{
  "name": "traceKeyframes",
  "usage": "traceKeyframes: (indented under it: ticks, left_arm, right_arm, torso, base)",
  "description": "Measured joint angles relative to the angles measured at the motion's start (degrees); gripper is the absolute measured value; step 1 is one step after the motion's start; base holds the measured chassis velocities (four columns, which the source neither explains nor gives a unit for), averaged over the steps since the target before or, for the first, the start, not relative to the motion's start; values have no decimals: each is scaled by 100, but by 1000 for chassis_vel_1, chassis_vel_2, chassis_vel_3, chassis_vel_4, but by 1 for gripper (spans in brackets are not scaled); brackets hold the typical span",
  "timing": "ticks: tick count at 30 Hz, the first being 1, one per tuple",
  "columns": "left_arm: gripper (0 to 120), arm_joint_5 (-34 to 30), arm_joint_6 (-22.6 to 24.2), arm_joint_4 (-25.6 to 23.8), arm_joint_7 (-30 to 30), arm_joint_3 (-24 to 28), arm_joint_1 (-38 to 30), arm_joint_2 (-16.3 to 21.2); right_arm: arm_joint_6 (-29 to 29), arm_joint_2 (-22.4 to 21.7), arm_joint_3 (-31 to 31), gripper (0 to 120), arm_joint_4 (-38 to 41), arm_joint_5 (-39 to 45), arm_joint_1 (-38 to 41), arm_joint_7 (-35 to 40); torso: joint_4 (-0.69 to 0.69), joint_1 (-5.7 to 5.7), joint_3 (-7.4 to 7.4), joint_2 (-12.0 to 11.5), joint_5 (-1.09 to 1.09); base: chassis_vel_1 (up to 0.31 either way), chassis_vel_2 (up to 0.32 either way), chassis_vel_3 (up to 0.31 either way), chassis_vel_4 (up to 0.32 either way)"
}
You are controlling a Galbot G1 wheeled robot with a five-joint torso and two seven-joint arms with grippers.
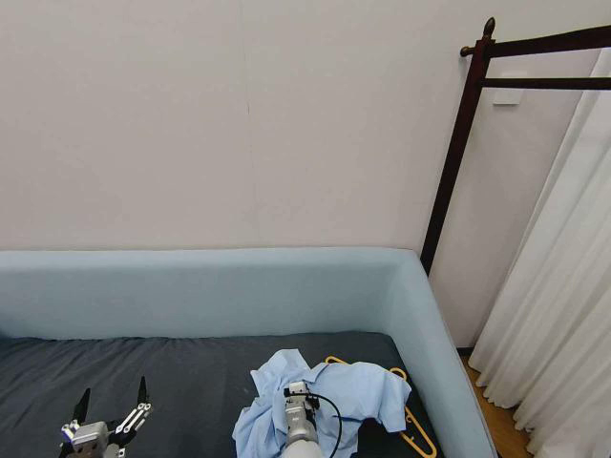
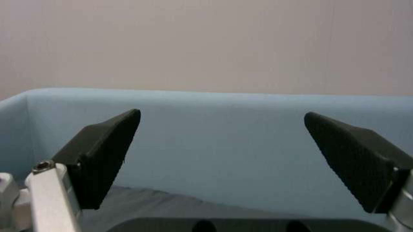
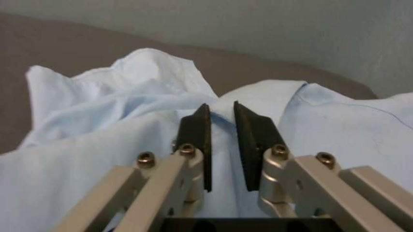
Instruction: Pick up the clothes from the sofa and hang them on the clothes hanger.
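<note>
Head view, facing a plain off-white wall (image 1: 239,124).
- Light blue upholstered sofa (image 1: 210,286) spans the lower half of the frame; its dark grey fabric seat cushion (image 1: 143,358) runs along the bottom.
- Crumpled pale blue cloth shirt (image 1: 363,391) lies on the cushion at lower centre, heaped over a yellow plastic hanger (image 1: 415,434) whose edges stick out at the shirt's top and lower right.
- Dark brown wooden clothes rack (image 1: 449,172) stands at upper right, behind the sofa's end, its post slanting up to two crossbars. White sheer curtain (image 1: 563,286) hangs along the right edge.
- Right tool (image 1: 296,385) is down on the shirt's middle. In the right wrist view the right tool (image 3: 220,104) has its black pads drawn nearly together, holding nothing.
- Left tool (image 1: 115,387) sits at lower left over bare cushion, well apart from the shirt. In the left wrist view the left tool (image 2: 222,113) is spread wide, holding nothing, and faces the sofa back.
</note>
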Motion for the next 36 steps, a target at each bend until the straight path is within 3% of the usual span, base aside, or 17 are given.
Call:
traceKeyframes:
  ticks: [14, 21, 27, 36]
  left_arm:
    - [100, -4, -5, 2, -2, -2, -4, 6]
    - [100, 16, -8, 0, -3, 0, 17, -12]
    - [100, 20, -10, -18, -2, -5, 30, -18]
    - [100, 8, -28, 36, -2, 0, -5, 23]
  right_arm:
    - [291, 9, 147, 69, -435, -72, 103, 46]
    - [717, 6, 758, 95, -1261, -680, 310, -55]
    - [776, 5, 814, 94, -1200, -730, 308, -106]
    - [329, 4, 357, 86, -304, -383, 106, 12]
  torso:
    - [0, 0, 0, 0, 0]
    - [-2, 0, 0, 0, -1]
    - [-1, 0, 0, 0, -1]
    - [0, 0, 0, 0, 0]
  base:
    - [0, 0, 0, 0]
    - [0, 0, 0, 0]
    - [0, 0, 0, 0]
    - [0, 0, 0, 0]
